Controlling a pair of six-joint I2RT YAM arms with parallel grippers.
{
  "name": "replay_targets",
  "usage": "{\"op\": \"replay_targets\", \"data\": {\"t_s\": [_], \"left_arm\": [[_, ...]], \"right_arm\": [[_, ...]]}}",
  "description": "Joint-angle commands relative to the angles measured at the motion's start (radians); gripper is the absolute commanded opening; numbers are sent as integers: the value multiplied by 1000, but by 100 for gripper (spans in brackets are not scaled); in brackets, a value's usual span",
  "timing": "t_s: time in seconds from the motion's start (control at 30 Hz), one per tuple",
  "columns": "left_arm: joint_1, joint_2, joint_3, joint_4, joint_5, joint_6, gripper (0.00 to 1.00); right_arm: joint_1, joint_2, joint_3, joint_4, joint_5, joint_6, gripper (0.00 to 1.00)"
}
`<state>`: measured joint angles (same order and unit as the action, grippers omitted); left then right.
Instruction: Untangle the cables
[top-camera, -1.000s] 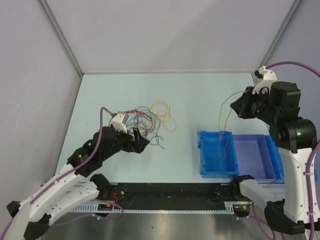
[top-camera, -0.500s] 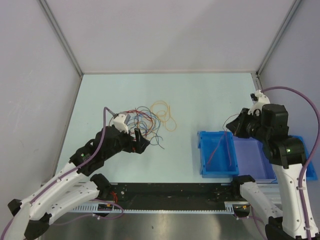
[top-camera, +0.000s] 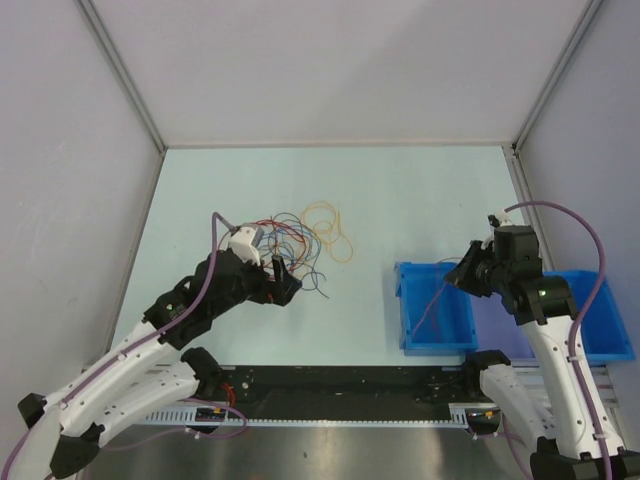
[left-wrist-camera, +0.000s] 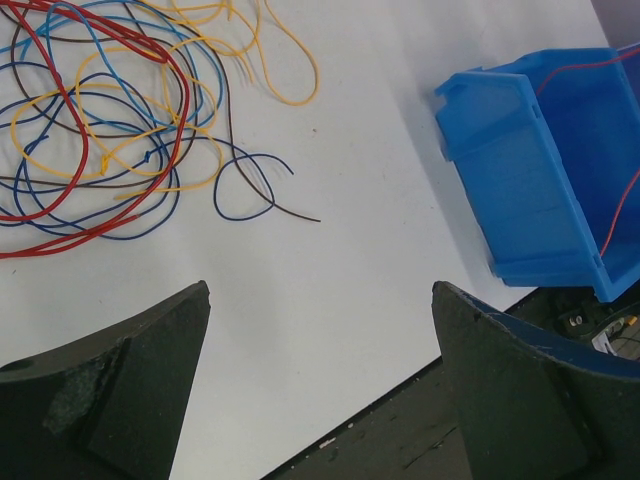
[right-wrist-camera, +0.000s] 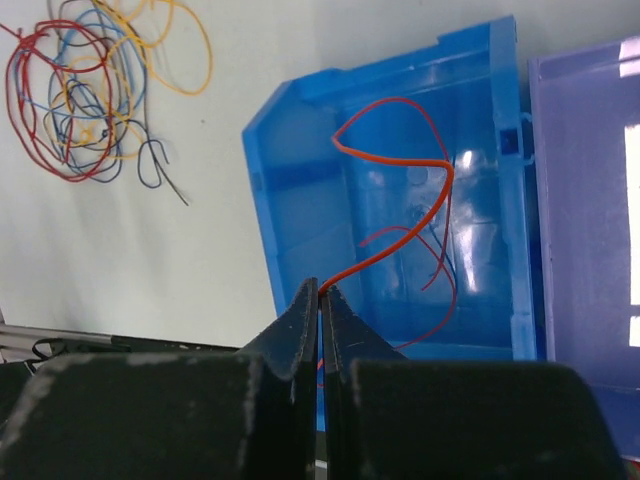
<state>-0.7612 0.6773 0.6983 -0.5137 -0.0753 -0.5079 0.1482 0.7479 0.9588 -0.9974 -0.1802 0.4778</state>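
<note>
Pale table (top-camera: 400, 200), cables (top-camera: 300, 235) near spread left fingers (top-camera: 284, 279), right fingers (right-wrist-camera: 320, 298) pinching red cable (right-wrist-camera: 385, 255) above bin (right-wrist-camera: 300, 190)

The top external view looks steeply down from behind the arm bases over the whole table (top-camera: 400, 200). The left wrist view sits low, facing past the left gripper (left-wrist-camera: 320, 292) toward the cables (left-wrist-camera: 100, 155) and blue bin (left-wrist-camera: 540, 170). The right wrist view looks down past the right gripper (right-wrist-camera: 320, 288) into that bin; all three share both
</note>
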Motion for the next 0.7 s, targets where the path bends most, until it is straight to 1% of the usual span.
{"op": "replay_targets", "data": {"t_s": [0.0,0.13,0.27,0.47,0.5,0.53,0.6,0.63,0.67], "left_arm": [[-4,14,-19,53,15,-11,97],[-4,36,-19,66,20,-12,97],[-4,51,-22,81,22,-14,97],[-6,76,-22,96,19,-17,97],[-4,77,-25,101,19,-18,97],[-4,83,-26,106,19,-20,97],[-4,93,-25,113,22,-21,97],[-4,99,-23,113,22,-20,97],[-4,106,-20,110,22,-18,97]], "right_arm": [[20,-2,-51,62,31,70,0],[65,28,-121,108,67,104,0],[143,70,-170,150,117,136,0],[223,102,-204,152,221,203,0],[231,108,-204,154,225,203,4],[234,116,-204,157,228,200,20],[235,119,-201,160,214,199,37],[238,116,-200,164,208,199,55],[241,110,-195,166,199,197,65]]}}
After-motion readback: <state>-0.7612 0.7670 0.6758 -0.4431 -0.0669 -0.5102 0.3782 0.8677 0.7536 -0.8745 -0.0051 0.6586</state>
